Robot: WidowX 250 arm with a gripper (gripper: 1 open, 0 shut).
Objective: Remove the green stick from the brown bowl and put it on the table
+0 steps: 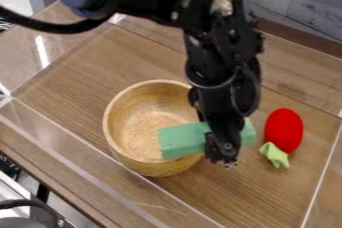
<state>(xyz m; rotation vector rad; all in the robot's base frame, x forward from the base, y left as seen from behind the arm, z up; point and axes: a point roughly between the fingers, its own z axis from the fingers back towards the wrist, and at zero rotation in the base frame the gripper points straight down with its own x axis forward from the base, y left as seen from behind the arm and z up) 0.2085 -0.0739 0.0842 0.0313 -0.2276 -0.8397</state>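
Observation:
The green stick is a flat matte green bar, held tilted over the right rim of the brown bowl. My gripper points steeply down and is shut on the stick's right part, its black fingers leaving that end showing. One fingertip hangs just past the bowl's right edge, above the table. The bowl is round, light brown wood with a thick rim, and its inside now shows bare.
A red strawberry-like toy with a green stem lies on the table just right of the gripper. Clear acrylic walls edge the tabletop on all sides. The black arm reaches down from the upper left.

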